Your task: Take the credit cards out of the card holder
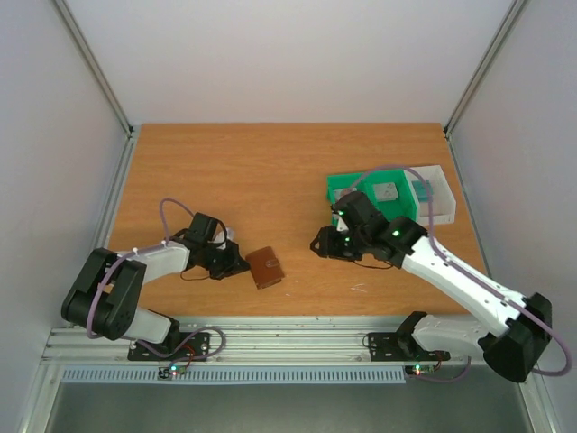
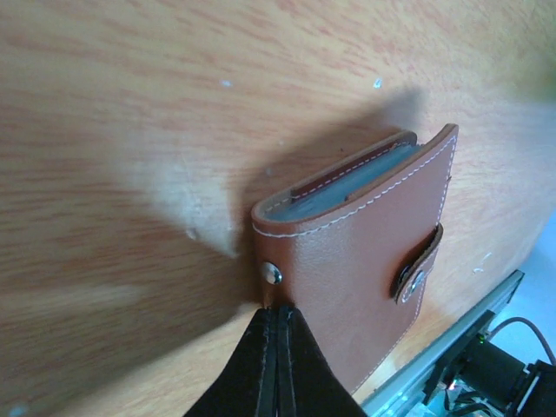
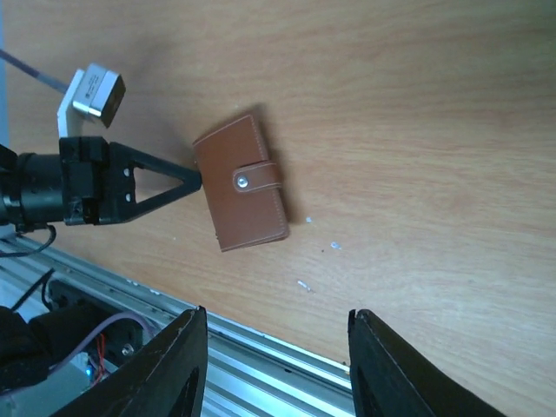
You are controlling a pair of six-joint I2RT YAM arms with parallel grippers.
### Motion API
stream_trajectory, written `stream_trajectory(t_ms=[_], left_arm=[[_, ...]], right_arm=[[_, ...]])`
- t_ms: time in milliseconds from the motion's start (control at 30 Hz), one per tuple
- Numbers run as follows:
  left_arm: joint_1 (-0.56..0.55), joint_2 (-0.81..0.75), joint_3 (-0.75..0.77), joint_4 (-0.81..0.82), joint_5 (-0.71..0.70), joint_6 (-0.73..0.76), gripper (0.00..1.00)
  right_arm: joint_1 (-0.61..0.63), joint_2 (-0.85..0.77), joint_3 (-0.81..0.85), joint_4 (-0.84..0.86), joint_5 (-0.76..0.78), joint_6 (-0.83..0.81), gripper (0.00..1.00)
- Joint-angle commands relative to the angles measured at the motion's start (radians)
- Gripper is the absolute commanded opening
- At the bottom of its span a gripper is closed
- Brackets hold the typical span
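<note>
Now, left gripper [image 2: 276,320] closed, tips touching fastened card holder [image 2: 365,261]; right gripper [image 3: 276,313] partly open, empty.

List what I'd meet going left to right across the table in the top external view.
In order: left end effector → card holder → right end effector → green bin → white bin.

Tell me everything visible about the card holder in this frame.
The card holder is a brown leather bifold with pale stitching, closed, its tab snapped by a metal stud. Blue-grey pockets show at the open edge. It lies flat on the table near the front rail. The shut left gripper touches one edge.
</note>
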Motion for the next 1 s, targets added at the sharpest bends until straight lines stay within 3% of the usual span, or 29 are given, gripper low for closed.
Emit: stream_trajectory(t_ms=[0, 433, 733, 967], left_arm=[[-0.016, -0.019, -0.036, 0.127, 0.053, -0.083, 0.0], [-0.02, -0.041, -0.057, 0.178, 0.094, -0.116, 0.01], [-0.02, -0.065, -0.07, 0.136, 0.02, -0.115, 0.26], [-0.02, -0.032, -0.077, 0.18, 0.03, -0.122, 0.3]], right_arm=[[0.073, 0.095, 0.014, 0.097, 0.036, -0.003, 0.45], [0.247, 0.508, 0.152, 0.256, 0.12, -0.163, 0.35], [0.263, 0.669, 0.233, 0.254, 0.126, -0.181, 0.31], [0.266, 0.741, 0.266, 0.247, 0.136, -0.18, 0.27]])
